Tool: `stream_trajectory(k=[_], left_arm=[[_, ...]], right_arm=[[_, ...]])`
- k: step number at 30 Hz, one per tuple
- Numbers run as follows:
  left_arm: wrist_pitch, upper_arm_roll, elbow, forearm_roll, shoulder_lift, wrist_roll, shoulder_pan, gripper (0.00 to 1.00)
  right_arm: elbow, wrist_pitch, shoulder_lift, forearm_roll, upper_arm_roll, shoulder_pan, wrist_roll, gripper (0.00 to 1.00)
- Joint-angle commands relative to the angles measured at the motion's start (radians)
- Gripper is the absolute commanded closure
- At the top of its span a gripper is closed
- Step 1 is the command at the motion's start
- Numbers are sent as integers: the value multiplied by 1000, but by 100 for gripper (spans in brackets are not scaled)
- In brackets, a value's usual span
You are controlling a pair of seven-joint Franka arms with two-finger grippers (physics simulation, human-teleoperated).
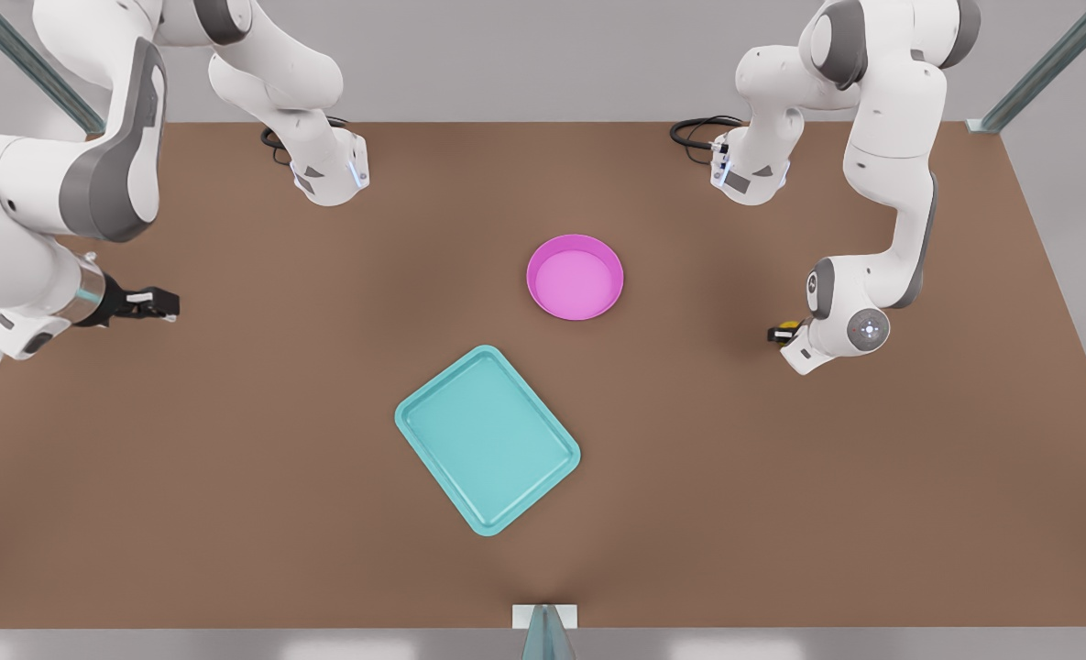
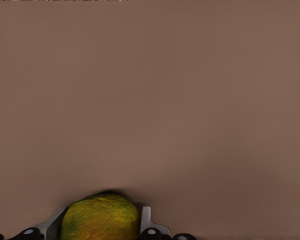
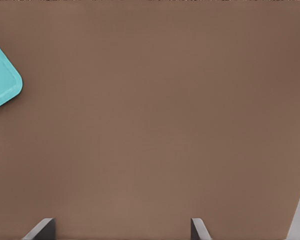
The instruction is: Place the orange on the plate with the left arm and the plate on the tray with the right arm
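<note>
— Brown tabletop (image 1: 231,458) all round; where is the orange (image 2: 101,219)?

— Between the left gripper's (image 2: 104,227) fingers, clasped on both sides, low over the table at the front view's right; yellow-orange, rough skin, dull green blotches.

— And the rest?

— Magenta plate (image 1: 575,276) mid-table; turquoise tray (image 1: 488,439) nearer, apart from it, set askew; right gripper (image 1: 150,303) waits at the front view's left, fingers spread apart.

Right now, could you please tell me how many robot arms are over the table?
2. One arm is at the front view's right, its left gripper around the orange. The other arm waits at the front view's left, right gripper open.
</note>
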Motion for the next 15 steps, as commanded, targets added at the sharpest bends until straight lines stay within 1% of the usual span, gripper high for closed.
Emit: stream_trajectory(k=[1,3,5,6,8,9,11,12,14,15], left_arm=[[1,1,0,-2,-3,30,0,31],[-7,1,0,-2,-8,29,-1,36],[-23,1,3,-2,-25,23,-1,36],[-66,1,10,-2,-58,15,-3,36],[-89,-17,26,-15,-87,-7,-37,36],[-106,-71,59,-15,-83,-77,-53,36],[-215,-223,152,-16,-84,-278,-104,36],[-280,-293,236,-16,-66,-424,-170,36],[-362,-300,376,-76,-18,-605,-357,36],[-363,-300,396,-80,-11,-674,-426,36]], right_arm=[[1,3,-3,13,0,-1,31,0],[8,4,-1,13,0,-1,31,0],[8,4,-3,13,-4,13,31,0],[8,3,-12,13,-4,15,31,0],[7,3,-12,13,-6,16,31,0],[5,3,-12,13,-6,16,31,0],[4,3,-12,13,-11,27,31,0],[2,3,-12,13,-11,27,31,0],[-1,4,-11,13,-11,27,31,0],[-2,4,-11,13,-12,27,31,0]])
